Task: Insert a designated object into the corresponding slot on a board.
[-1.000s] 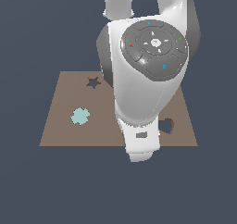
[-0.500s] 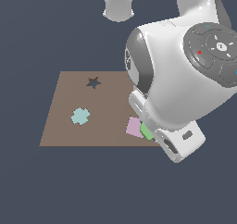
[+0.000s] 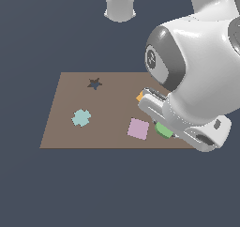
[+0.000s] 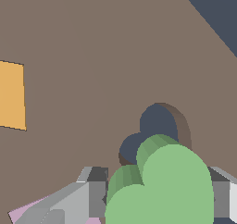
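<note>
the brown board lies flat on the dark ground. going from the exterior view's left: a light-blue cross piece sits on the board's near left part, and farther back a dark star-shaped hole is cut into the far side. right of the middle, near the front edge, lies a pink square piece. just behind the arm's white housing a sliver of the orange diamond shows. at the board's near right, mostly hidden under the arm, a bit of the green heart peeks out.

in the wrist view the gripper has its two grey fingers set on either side of the green heart, closed against it and holding it. the heart hangs just beside and partly over the dark heart-shaped slot, covering one portion of it; the slot's two lobes stay uncovered. the orange diamond lies well apart from the slot on the board.
</note>
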